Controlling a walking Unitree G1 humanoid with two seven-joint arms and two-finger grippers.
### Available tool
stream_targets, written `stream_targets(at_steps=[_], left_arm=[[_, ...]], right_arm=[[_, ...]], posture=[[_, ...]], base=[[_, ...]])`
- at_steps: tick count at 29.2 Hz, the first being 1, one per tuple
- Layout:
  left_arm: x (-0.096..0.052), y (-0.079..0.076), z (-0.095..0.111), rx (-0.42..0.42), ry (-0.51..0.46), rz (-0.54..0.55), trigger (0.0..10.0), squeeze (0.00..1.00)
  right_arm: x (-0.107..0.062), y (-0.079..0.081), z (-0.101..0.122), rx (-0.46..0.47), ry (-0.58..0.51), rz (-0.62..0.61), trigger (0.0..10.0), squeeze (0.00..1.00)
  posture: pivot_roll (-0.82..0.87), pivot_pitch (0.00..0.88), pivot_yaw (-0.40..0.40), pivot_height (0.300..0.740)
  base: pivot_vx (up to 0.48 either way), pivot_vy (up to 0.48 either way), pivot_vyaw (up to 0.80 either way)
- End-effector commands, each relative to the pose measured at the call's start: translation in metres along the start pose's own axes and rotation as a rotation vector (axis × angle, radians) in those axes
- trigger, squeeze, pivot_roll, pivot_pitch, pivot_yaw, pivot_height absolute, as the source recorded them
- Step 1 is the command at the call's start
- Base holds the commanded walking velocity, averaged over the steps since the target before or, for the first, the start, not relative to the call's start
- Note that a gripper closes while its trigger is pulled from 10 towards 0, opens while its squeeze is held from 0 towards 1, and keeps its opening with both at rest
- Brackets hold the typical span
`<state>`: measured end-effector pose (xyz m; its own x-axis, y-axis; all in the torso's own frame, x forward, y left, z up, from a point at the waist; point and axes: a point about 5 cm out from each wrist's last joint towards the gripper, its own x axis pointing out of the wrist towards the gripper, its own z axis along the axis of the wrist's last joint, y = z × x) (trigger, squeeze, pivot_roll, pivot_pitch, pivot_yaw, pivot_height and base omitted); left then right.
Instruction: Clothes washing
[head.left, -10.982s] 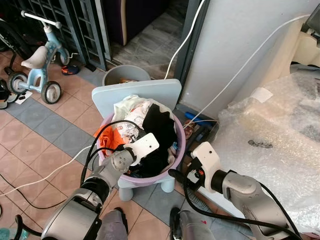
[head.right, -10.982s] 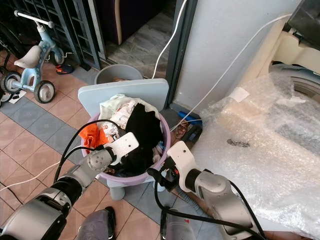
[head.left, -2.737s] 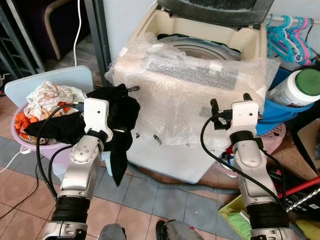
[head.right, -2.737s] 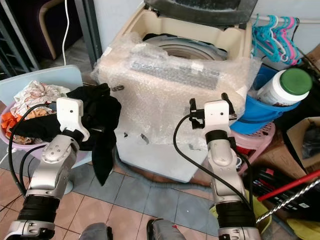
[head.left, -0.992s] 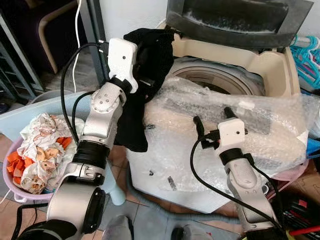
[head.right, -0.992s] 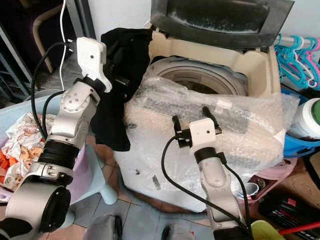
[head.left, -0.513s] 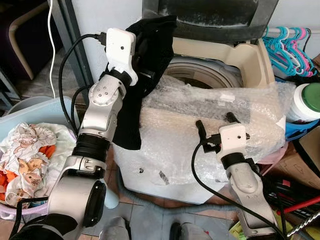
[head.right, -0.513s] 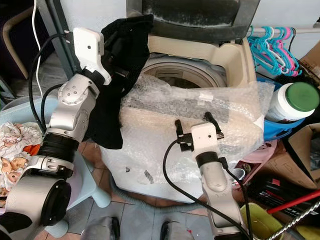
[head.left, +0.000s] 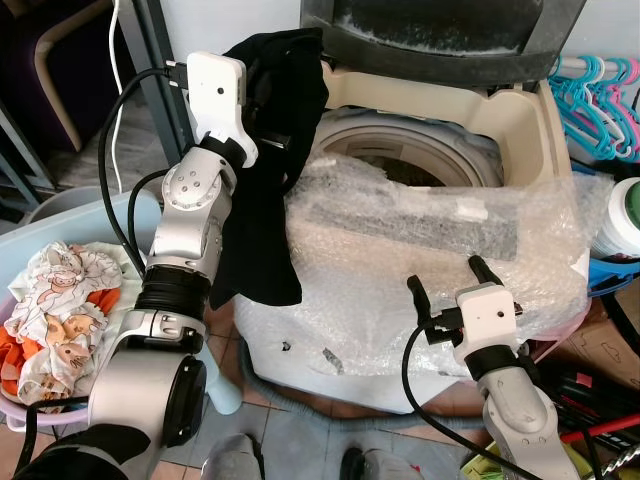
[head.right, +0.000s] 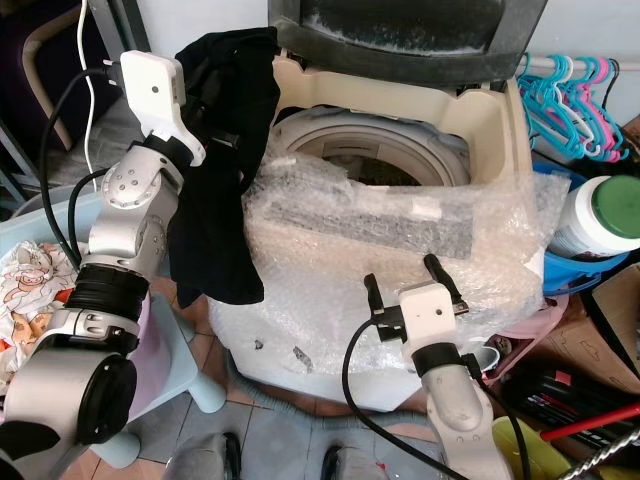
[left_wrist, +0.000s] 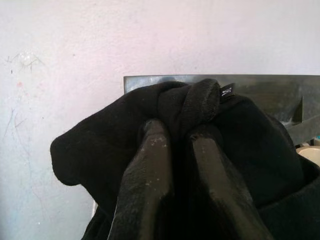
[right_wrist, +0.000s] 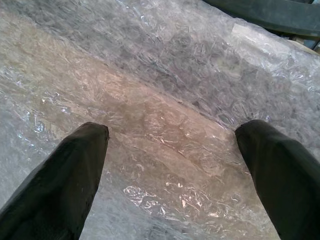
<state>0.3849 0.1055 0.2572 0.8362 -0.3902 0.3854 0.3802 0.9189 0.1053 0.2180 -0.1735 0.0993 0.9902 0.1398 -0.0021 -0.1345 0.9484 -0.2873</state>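
- Left gripper (left_wrist: 172, 137), raised at the washer's left rear corner, has its two black fingers (left_wrist: 150, 165) pinched tight on a bunched fold of the black cloth garment (head.left: 262, 180).
- That garment hangs from the grip down along the left side of the cream top-loading washing machine (head.left: 520, 130), its lower end loose in the air beside the machine's wall; the upper folds lie against the machine's left rim.
- Right gripper (head.left: 447, 282) is held low before the washer's front, its fingers spread wide apart with nothing between them, pointing at the clear bubble wrap (right_wrist: 165, 100).
- The bubble wrap sheet covers the washer's front half and drapes down its front face; the round grey drum opening (head.left: 400, 150) behind it is uncovered, and the dark grey lid (head.left: 440, 35) stands raised at the back.
- Floor under the machine is tiled (head.right: 300, 425), and a pale wall (left_wrist: 75, 45) rises behind the lid.
- A lilac plastic basket (head.left: 15, 415) holding printed white and orange laundry (head.left: 55, 315) sits to the left, near the left arm.
- To the right stand teal and pink plastic hangers (head.left: 600, 95) and a white jar with a green lid (head.right: 600, 220).
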Motion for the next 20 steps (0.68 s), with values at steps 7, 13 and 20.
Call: stream_targets(at_steps=[7,13,20], left_arm=[[0.026,-0.02,0.04,0.053,-0.151,-0.126,10.0,0.0],[0.03,-0.029,0.031,0.06,-0.095,-0.064,10.0,0.0],[0.026,-0.024,0.021,0.075,-0.063,-0.047,10.0,0.0]], right_arm=[[-0.001,-0.009,0.007,-0.041,-0.028,-0.059,10.0,0.0],[0.009,-0.015,0.013,-0.043,-0.046,-0.101,10.0,0.0],[0.019,-0.014,0.022,-0.043,-0.084,-0.103,10.0,0.0]], posture=[[-0.02,0.061,-0.047,0.74],[-0.02,0.058,-0.044,0.74],[-0.02,0.056,-0.05,0.74]], base=[[0.0,0.0,0.0],[0.0,0.0,0.0],[-0.334,0.0,0.0]])
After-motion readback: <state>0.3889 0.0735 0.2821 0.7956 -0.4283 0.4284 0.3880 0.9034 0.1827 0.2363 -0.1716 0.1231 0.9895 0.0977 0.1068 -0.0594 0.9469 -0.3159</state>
